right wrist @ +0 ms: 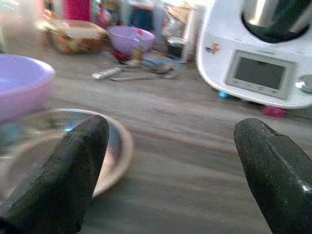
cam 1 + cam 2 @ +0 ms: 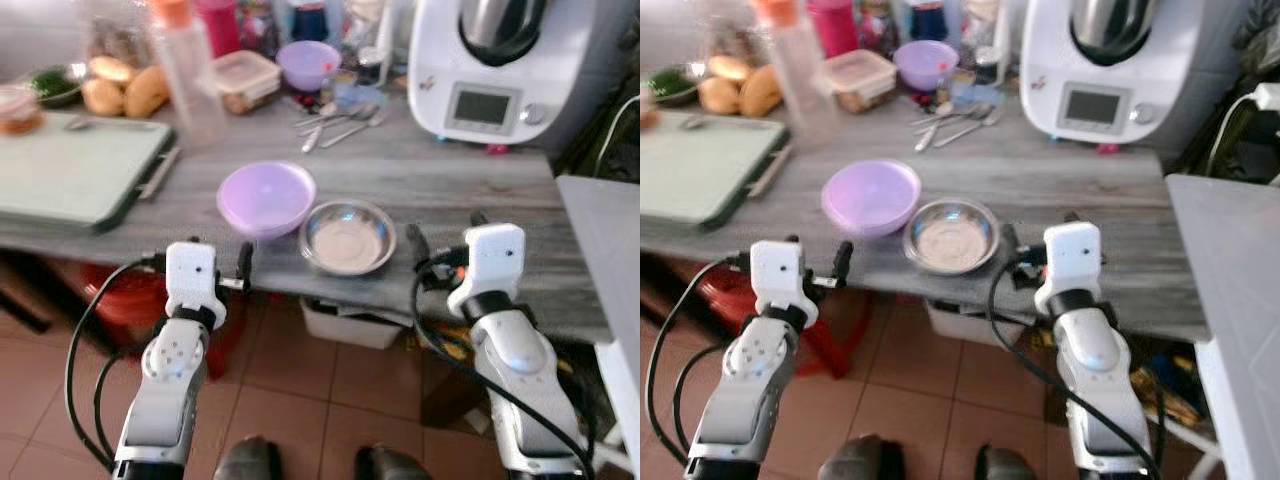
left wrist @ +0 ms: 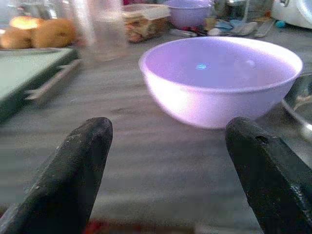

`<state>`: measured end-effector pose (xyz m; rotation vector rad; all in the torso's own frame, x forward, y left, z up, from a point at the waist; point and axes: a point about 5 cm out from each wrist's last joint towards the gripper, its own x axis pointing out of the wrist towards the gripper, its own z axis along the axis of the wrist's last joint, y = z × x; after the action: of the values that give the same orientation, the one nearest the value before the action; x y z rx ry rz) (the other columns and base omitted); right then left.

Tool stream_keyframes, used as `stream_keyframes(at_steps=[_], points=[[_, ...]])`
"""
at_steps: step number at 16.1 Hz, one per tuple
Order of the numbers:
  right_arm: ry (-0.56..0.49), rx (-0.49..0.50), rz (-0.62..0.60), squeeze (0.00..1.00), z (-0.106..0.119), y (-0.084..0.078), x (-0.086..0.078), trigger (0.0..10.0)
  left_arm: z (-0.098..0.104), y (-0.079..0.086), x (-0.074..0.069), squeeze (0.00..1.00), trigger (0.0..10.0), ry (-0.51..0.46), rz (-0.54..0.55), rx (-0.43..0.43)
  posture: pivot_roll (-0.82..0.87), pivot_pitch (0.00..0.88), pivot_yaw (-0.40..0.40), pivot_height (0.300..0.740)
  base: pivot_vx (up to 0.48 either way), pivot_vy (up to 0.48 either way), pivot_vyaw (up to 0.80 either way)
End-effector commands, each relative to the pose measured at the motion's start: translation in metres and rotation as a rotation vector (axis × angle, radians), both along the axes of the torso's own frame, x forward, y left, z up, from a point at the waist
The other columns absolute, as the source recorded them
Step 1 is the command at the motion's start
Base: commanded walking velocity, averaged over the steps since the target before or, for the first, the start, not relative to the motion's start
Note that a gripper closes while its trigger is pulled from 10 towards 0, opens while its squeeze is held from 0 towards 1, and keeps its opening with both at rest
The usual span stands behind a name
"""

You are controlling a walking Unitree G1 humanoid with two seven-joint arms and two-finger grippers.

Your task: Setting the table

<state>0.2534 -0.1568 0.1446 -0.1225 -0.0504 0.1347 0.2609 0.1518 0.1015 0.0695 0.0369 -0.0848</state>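
black fingers of the left end effector (image 3: 165, 180) stand wide apart with nothing between them, held at the near edge of the table (image 2: 440, 180) and aimed straight at the lilac bowl (image 2: 266, 198). the right end effector (image 1: 170, 175) is likewise spread and empty, hovering by the table edge just right of the steel bowl (image 2: 347, 236), its fingers pointing across the wood toward the white kitchen machine (image 2: 495, 70).

the two bowls sit side by side near the front edge, rims touching or nearly so; from the head views i cannot tell which. farther back lie loose spoons (image 2: 335, 122), a smaller purple bowl (image 2: 308, 62), a lidded food container (image 2: 246, 78) and a clear bottle with an orange cap (image 2: 188, 70). a green cutting board (image 2: 70, 170) lies on the left, with bread rolls (image 2: 125, 88) behind it.

i judge the robot is lining up to take a bowl in each arm, with no grasp begun yet.

risks from here: the lilac bowl's wall is rounded and smooth, so a pinch on the rim could slip or tip it. because the bowls sit so close, a finger sliding down between them may shove the steel one sideways, or push either toward the near edge and off onto the tiled floor (image 2: 300, 400). the steel bowl is shallow with a thin lip, leaving little to grip; a low approach could strike the table edge first.
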Motion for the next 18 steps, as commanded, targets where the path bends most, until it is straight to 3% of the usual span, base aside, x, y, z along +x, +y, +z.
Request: stream_keyframes(at_steps=[1,4,10,12,18], points=[[-0.002,0.002,0.005,0.0,0.0,-0.001,0.001,10.0,-0.001,0.0,-0.001,0.0,10.0,0.007,0.002,0.001,-0.04,0.0,0.036,0.74,-0.33,0.0,0.0],[-0.001,-0.004,0.009,0.0,-0.001,0.0,0.002,10.0,-0.001,0.001,0.0,0.0,10.0,0.005,0.003,0.005,-0.04,0.0,0.034,0.74,-0.329,0.0,0.0],[0.004,-0.035,-0.095,0.0,-0.003,-0.013,0.003,10.0,-0.002,0.0,-0.002,0.0,10.0,0.009,-0.001,0.007,-0.04,0.0,0.032,0.74,-0.324,0.0,0.0],[0.026,-0.043,-0.15,0.0,-0.007,-0.022,0.002,10.0,0.0,-0.003,-0.002,0.0,10.0,-0.011,-0.024,-0.004,-0.04,0.0,0.034,0.74,0.0,0.0,0.0],[0.026,-0.043,-0.15,0.0,-0.007,-0.022,0.002,10.0,0.0,-0.003,-0.002,0.0,10.0,-0.011,-0.024,-0.004,-0.04,0.0,0.034,0.74,0.0,0.0,0.0]])
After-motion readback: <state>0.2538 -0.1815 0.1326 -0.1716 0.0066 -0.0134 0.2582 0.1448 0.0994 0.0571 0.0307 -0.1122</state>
